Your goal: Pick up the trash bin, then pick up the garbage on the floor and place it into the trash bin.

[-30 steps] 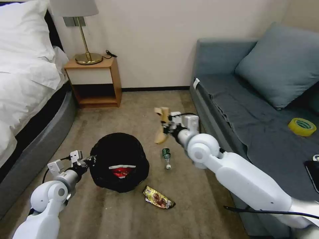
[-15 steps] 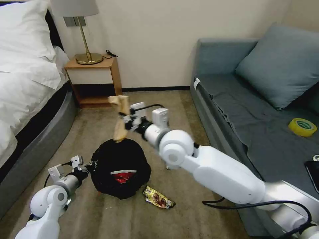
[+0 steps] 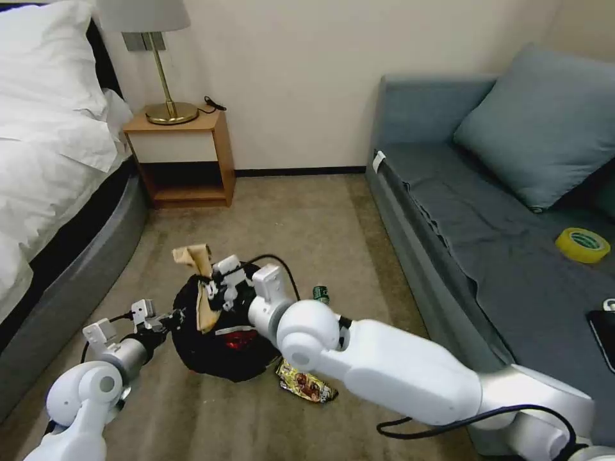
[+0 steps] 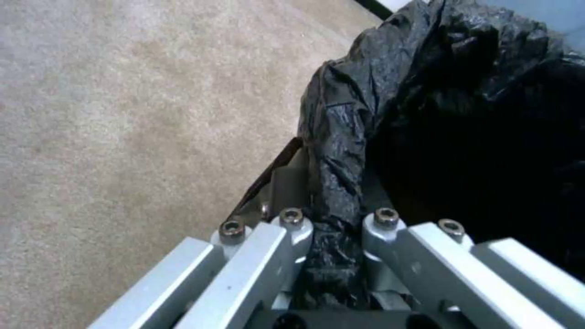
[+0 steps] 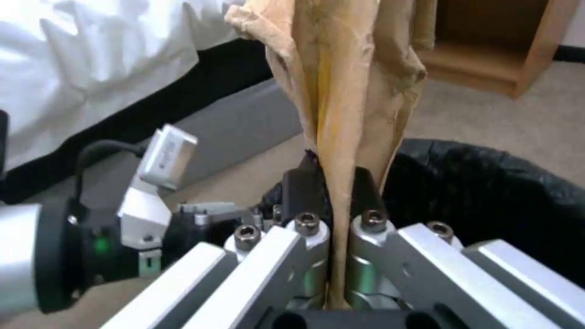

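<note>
Right gripper [image 5: 332,189] pinches paper scrap [image 5: 347,87] — over trash bin [image 3: 221,349].

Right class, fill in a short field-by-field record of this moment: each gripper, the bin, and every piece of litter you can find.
left gripper: shut on the trash bin rim
right gripper: shut on the tan paper scrap, over the bin opening
trash bin: on carpet, black bag liner
tan paper scrap: hanging above the bin
red-and-white snack packet: inside the bin
gold-brown foil wrapper: on carpet beside the bin
green-labelled bottle: on carpet, partly hidden by right arm
</note>
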You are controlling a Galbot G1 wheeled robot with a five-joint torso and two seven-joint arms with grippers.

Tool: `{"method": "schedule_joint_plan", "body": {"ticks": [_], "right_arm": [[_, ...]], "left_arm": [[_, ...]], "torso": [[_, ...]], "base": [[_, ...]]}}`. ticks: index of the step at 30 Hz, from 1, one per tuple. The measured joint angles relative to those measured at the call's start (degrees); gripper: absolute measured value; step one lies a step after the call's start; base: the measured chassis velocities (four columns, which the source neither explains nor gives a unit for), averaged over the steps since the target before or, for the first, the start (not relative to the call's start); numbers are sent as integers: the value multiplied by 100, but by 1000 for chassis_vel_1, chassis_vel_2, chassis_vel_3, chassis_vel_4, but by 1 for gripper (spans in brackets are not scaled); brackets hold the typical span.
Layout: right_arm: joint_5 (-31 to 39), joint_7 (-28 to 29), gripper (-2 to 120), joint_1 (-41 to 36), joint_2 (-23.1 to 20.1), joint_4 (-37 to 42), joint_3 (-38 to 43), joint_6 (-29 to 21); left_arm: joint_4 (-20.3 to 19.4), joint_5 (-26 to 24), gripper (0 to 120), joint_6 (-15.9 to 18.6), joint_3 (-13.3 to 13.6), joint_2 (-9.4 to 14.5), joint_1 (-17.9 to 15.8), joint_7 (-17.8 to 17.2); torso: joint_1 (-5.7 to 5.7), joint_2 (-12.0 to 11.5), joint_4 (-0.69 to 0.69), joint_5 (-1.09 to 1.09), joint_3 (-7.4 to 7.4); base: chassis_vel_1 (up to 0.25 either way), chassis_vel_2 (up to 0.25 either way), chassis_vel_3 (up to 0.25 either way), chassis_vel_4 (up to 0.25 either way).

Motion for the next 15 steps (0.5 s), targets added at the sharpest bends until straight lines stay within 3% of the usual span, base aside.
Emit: {"method": "schedule_joint_plan", "body": {"ticks": [2,6,13,14,15], "right_arm": [[-17,0,0,-11,8,-12,-17,-5],[-101,19,12,-48,19,-37,-96,-12],[17,282,38,128,-41,90,-257,-84],[76,368,47,210,-37,110,-321,-129],[76,368,47,210,-37,110,-321,-129]], "left_arm": [[-13,-21,5,2,-12,4,9,-2],[-53,-101,5,2,-71,29,55,-20],[-55,-243,5,-23,-157,84,111,-36],[-62,-287,5,-37,-157,114,132,-37],[-62,-287,5,-37,-157,114,132,-37]], "torso": [[0,0,0,0,0],[0,0,0,0,0],[0,0,0,0,0],[0,0,0,0,0],[0,0,0,0,0]], "base": [[0,0,0,0],[0,0,0,0],[0,0,0,0],[0,0,0,0],[0,0,0,0]]}}
